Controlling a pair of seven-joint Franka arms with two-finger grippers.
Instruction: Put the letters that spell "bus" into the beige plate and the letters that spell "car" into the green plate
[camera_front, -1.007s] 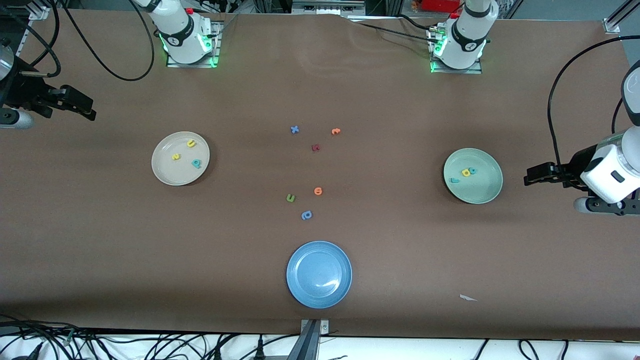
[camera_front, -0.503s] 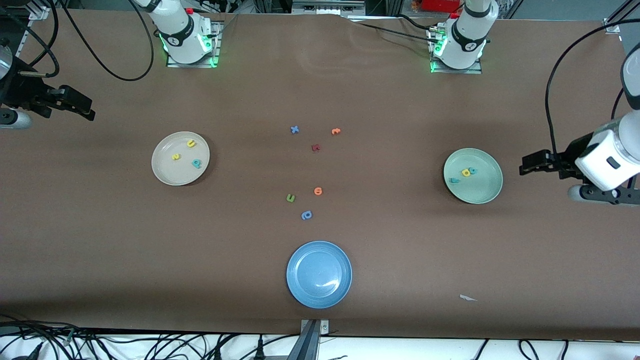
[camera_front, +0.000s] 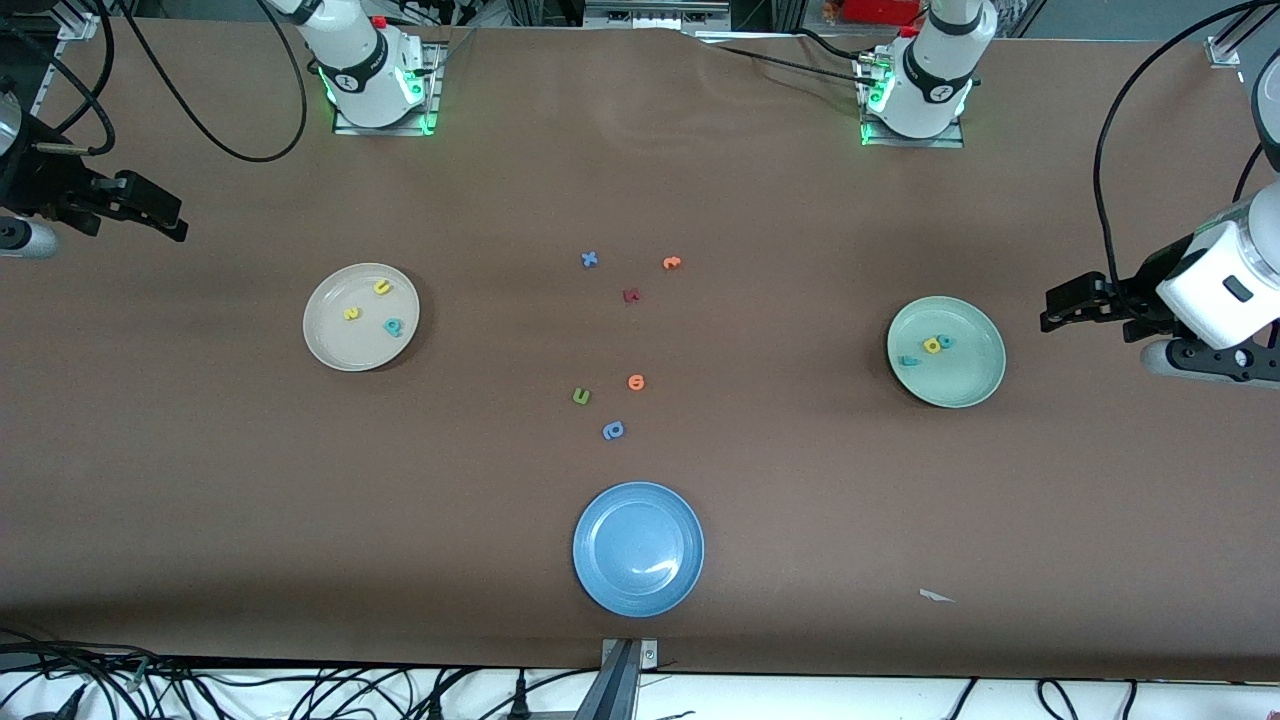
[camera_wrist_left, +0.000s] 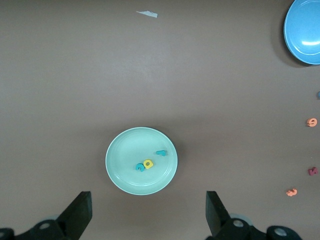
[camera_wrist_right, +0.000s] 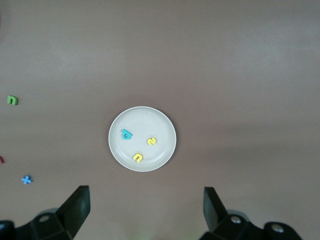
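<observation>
The beige plate (camera_front: 335, 345) holds a yellow "u" (camera_front: 381, 288), a yellow "s" (camera_front: 351, 314) and a teal "b" (camera_front: 393, 326). In the green plate (camera_front: 960, 380) lie a teal "r" (camera_front: 908, 361), a yellow "a" (camera_front: 932, 345) and a teal "c" (camera_front: 945, 341). My left gripper (camera_front: 1055, 308) hangs open and empty over bare table beside the green plate (camera_wrist_left: 125, 150). My right gripper (camera_front: 170, 215) is open and empty at the right arm's end of the table, off to the side of the beige plate (camera_wrist_right: 150, 120).
A blue plate (camera_front: 638, 549) sits near the front edge, mid-table. Loose letters lie in the middle: a blue x (camera_front: 589, 259), an orange one (camera_front: 671, 263), a dark red one (camera_front: 631, 295), another orange one (camera_front: 636, 381), a green u (camera_front: 581, 397), a periwinkle loop (camera_front: 613, 431). A white scrap (camera_front: 936, 596) lies near the front.
My left gripper has drifted toward the base side of the table, staying open. The right gripper has barely shifted. The letters and plates have not moved.
</observation>
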